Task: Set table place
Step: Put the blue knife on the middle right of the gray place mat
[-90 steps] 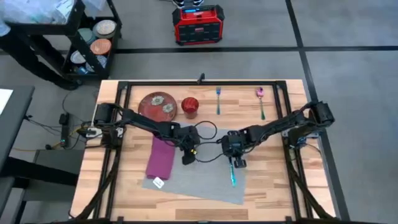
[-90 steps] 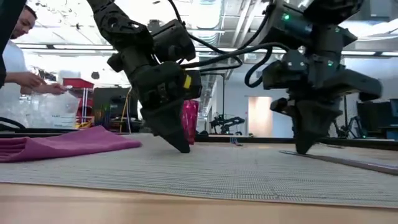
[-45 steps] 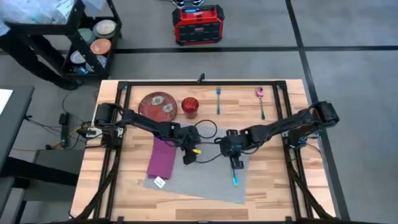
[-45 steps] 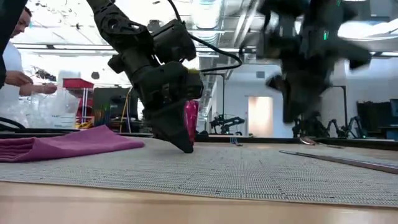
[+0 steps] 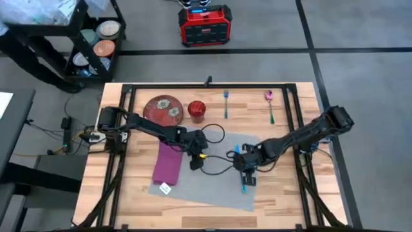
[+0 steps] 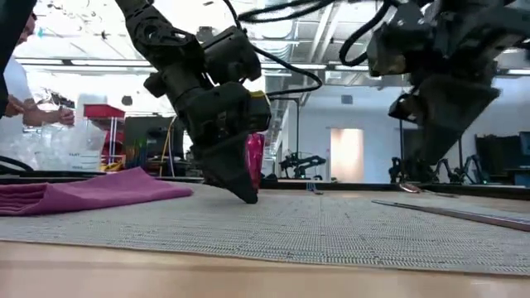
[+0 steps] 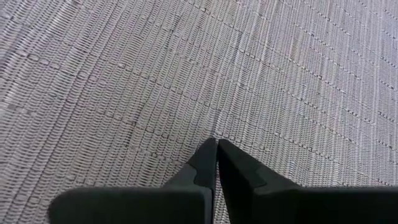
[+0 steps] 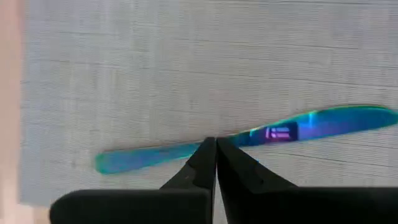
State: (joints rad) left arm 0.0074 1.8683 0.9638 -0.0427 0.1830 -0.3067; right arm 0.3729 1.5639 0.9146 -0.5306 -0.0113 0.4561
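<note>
The grey placemat [image 5: 212,188] lies flat on the wooden table [image 5: 283,200], toward its near edge. A blue iridescent knife [image 5: 243,185] lies on the mat's right part. My left gripper [image 5: 196,162] is shut, with its tips down on the mat [image 7: 124,74] beside the magenta napkin [image 5: 167,162]. My right gripper [image 5: 249,173] is shut and hangs above the knife [image 8: 311,124]. In the low view it [image 6: 424,165] is clear of the mat [image 6: 290,223], and the knife [image 6: 447,213] lies flat below it. My left gripper touches the placemat with its shut fingertips [image 6: 248,197], on the mat's left-middle area [image 7: 217,134]. The fingers come slanting down from above and from the table's left. The mat stays flat on the table under them.
Along the far side stand a reddish plate [image 5: 163,108], a red cup [image 5: 197,111], a fork [image 5: 226,103] and a spoon [image 5: 270,106]. A white tag [image 5: 163,189] sits at the mat's near left corner. A person [image 6: 16,74] stands beyond the table, by the black cart [image 5: 96,45].
My right gripper has risen off the placemat and gone a little toward the table's near right. The knife stays lying flat on the mat.
</note>
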